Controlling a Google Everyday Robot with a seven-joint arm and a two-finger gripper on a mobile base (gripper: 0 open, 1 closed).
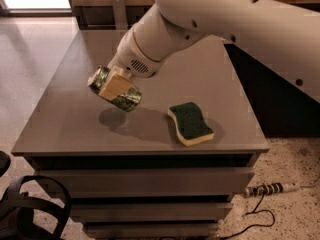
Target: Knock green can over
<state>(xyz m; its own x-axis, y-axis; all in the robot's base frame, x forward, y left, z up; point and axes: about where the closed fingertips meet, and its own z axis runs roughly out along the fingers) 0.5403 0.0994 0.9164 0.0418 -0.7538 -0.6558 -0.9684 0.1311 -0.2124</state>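
You had the gripper (115, 86) clamped across the green can (128, 100), fingers only as far apart as the can's width. One tan pad (116, 82) lay flat on the side facing the camera; the other finger was hidden behind the can.

The can was held over the L half of the table (65, 119), approx 9 o'clock from the table's centre. It was tilted hard, w/ the silver top toward 10 o'clock and the base toward 4 o'clock. It looked to be off the surface (its shadow sat on the tabletop just below, at 6 o'clock from it).

The white arm (225, 19) came in from 2 o'clock, w/ the wrist sloping down to the can.

A green-and-yellow sponge (190, 122) lay flat on the table at approx 4 o'clock from the can, green side up. It was near the can but apart, touching neither can nor gripper.

On the floor at 4 o'clock from the table lay a power strip (271, 189).
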